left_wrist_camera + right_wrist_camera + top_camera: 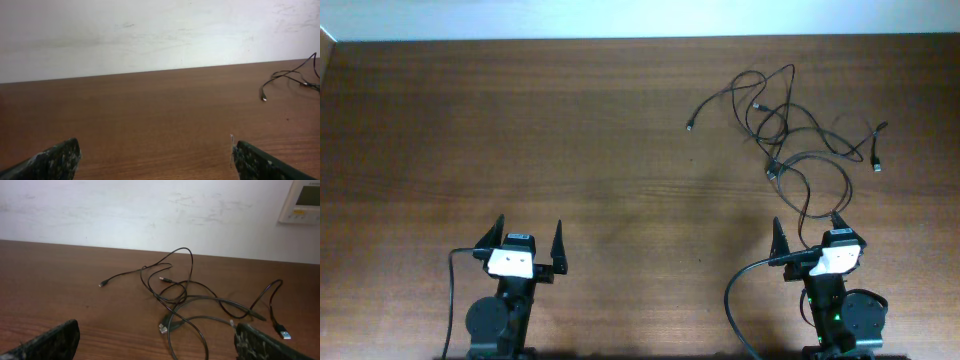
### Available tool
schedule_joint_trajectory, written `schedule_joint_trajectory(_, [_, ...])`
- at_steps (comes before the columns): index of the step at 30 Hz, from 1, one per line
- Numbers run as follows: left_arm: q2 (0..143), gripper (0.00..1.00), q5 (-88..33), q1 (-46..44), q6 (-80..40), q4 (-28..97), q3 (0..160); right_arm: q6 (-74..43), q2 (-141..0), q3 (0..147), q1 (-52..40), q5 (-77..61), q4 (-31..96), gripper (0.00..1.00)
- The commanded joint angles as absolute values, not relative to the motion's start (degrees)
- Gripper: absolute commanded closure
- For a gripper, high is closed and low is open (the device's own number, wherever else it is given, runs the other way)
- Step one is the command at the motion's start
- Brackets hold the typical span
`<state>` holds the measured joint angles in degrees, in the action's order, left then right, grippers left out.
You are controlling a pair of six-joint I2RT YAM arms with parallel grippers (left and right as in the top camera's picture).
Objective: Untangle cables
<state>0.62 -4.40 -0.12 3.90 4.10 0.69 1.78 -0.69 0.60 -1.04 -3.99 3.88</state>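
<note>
The cables [790, 135] are thin black cords lying tangled in loops at the table's far right, with small plugs at their ends. In the right wrist view the tangle [192, 300] lies just ahead of the fingers, a silver plug [162, 328] nearest. One plug end [263, 97] shows at the right of the left wrist view. My right gripper [808, 238] is open and empty, just short of the nearest loop. My left gripper [529, 237] is open and empty at the near left, far from the cables.
The brown wooden table [570, 130] ends at a white wall along its far edge. A white wall panel [304, 200] is at the upper right of the right wrist view. Thick black arm cables [735, 290] hang by each arm base.
</note>
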Motion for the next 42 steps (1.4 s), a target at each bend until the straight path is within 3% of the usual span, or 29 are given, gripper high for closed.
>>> schedule_joint_trajectory(1, [0.3,0.01,-4.03,-0.32,4.84,4.4,0.51,1.87,-0.19,0.32,-0.73,-3.88,4.19,0.01])
schedule_joint_trajectory(42, [0.3,0.01,-4.03,-0.32,4.84,4.4,0.51,1.87,-0.21,0.32,-0.73,-3.88,4.19,0.01])
